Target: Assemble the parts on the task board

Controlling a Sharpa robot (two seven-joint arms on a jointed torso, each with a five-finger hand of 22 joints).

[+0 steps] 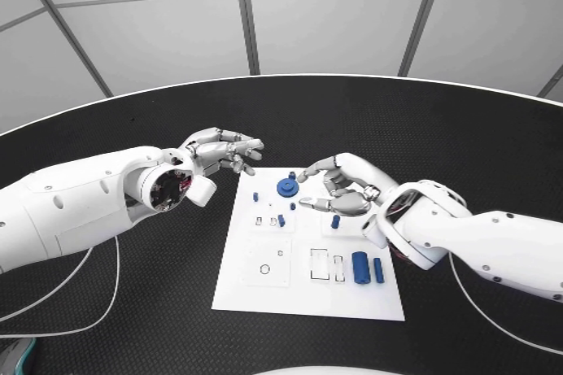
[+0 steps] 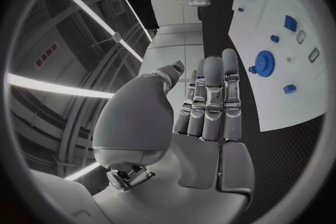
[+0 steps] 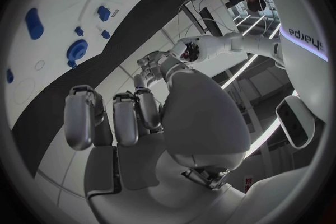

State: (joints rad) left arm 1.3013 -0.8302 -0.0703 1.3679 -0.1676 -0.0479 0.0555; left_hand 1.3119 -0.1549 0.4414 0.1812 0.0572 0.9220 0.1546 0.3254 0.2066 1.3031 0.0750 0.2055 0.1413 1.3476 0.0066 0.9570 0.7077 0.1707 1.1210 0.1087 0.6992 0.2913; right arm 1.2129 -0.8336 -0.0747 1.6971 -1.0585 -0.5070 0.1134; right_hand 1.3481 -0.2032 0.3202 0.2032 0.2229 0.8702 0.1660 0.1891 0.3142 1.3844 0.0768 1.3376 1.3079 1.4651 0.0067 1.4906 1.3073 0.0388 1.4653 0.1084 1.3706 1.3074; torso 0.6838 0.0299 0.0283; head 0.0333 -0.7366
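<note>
hovering left robot hand (image 1: pixel 225 154) fingers straight, holding nothing | right robot hand (image 1: pixel 337 186) curled, holding nothing, over task board (image 1: pixel 307 298)

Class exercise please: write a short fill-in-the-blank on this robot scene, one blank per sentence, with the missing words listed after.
1. The task board is coloured ____.
2. The gear on the board is coloured ____.
3. The left robot hand holds ____.
4. The table under the board is coloured ____.

Missing words: white; blue; nothing; black
</note>
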